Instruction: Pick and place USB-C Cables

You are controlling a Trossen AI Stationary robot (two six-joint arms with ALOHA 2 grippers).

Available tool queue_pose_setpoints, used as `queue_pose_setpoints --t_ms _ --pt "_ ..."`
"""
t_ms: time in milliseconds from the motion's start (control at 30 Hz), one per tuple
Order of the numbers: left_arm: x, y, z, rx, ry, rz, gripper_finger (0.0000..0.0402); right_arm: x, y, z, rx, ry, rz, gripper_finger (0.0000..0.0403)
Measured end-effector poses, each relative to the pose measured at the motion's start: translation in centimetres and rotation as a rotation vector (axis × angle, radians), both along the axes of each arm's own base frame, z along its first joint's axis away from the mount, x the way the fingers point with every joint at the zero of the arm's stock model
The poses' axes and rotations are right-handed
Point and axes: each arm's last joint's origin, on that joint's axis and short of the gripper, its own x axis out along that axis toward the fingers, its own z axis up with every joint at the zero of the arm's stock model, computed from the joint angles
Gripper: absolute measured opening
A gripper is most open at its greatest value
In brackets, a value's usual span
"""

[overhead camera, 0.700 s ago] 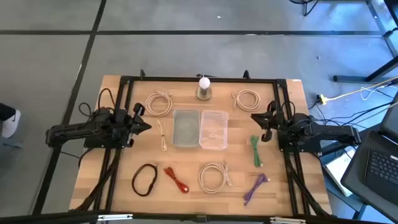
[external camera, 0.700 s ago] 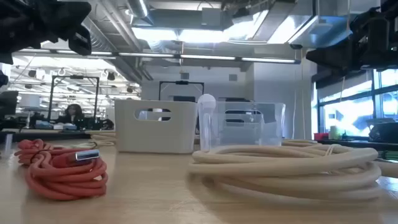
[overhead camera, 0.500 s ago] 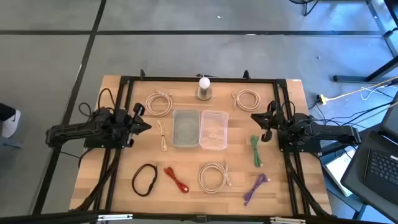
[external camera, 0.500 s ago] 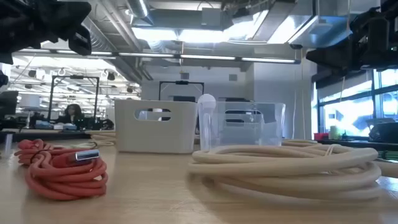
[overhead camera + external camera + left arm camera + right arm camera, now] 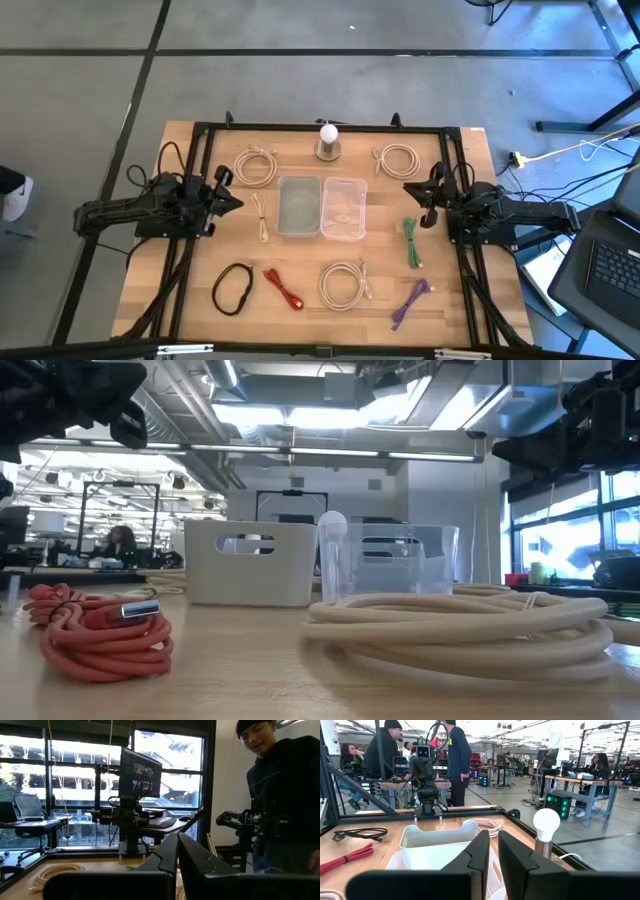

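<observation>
Pale wood bench (image 5: 190, 260), black frame around edge. At centre, two rounded-rectangle bins side by side: opaque white bin (image 5: 299, 207) and clear plastic bin (image 5: 344, 209). Cream round coils at 11 o'clock (image 5: 256, 165), 1 o'clock (image 5: 398, 159) and 6 o'clock (image 5: 344, 283); thin cream strand (image 5: 262, 218) at 9 o'clock of white bin. Black loop (image 5: 232, 288) and short folded red bundle (image 5: 283, 286) at 7 o'clock; green bundle (image 5: 412, 243) at 4 o'clock, purple bundle (image 5: 409, 303) at 5 o'clock. White ball on metal base (image 5: 328, 141) at 12 o'clock. Left gripper (image 5: 228, 200) at 9 o'clock, fingers nearly together, holding nothing. Right gripper (image 5: 413, 193) at 3 o'clock, narrow gap, holding nothing.
</observation>
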Motion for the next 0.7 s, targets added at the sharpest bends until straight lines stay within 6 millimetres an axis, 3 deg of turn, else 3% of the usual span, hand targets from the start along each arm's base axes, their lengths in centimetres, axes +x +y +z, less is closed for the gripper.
queue_pose_setpoints --t_ms 700 --pt "0.00 0.00 -0.02 0.000 0.001 0.000 0.0006 -0.02 0.00 0.18 0.000 -0.019 -0.001 0.0045"
